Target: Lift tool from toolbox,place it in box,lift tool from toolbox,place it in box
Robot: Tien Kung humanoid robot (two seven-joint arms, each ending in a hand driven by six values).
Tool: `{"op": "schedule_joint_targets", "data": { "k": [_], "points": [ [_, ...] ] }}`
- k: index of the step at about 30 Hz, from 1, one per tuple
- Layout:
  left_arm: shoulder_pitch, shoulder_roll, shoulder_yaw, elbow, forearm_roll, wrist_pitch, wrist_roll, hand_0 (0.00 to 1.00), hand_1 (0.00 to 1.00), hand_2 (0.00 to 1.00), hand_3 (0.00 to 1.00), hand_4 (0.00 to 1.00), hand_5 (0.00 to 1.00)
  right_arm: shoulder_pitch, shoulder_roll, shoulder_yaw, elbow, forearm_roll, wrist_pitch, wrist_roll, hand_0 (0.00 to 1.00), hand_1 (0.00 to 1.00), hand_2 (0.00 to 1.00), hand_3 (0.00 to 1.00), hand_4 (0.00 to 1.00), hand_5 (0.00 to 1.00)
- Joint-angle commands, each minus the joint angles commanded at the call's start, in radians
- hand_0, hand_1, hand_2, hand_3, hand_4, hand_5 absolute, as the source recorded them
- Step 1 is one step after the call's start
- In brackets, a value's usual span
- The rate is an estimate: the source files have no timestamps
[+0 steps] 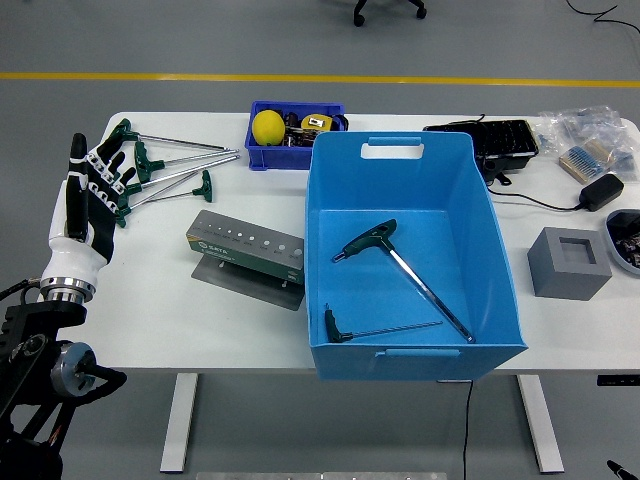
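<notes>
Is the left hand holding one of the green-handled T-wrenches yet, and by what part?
Nothing is held. The left hand is open, fingers spread, by the green-handled T-wrenches lying on the white table.

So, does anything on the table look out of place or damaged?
Nothing looks damaged or spilled. Two T-handle tools lie apart at different angles in the blue box, the others lie loose at the table's far left, and the holder stands empty.
</notes>
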Motion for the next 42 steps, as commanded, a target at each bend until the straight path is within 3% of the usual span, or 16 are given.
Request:
{"op": "schedule_joint_targets", "data": {
  "k": [42],
  "points": [
    [0.001, 0.002, -0.014, 0.009, 0.006, -0.03, 0.025, 0.889, 0.898, 0.915, 0.781, 0.998, 0.998, -0.003, 0.003, -0.011, 0.0, 0.009, 0.001, 0.002, 0.732, 0.666, 0.716, 0.652, 0.912, 0.804]
  ]
}}
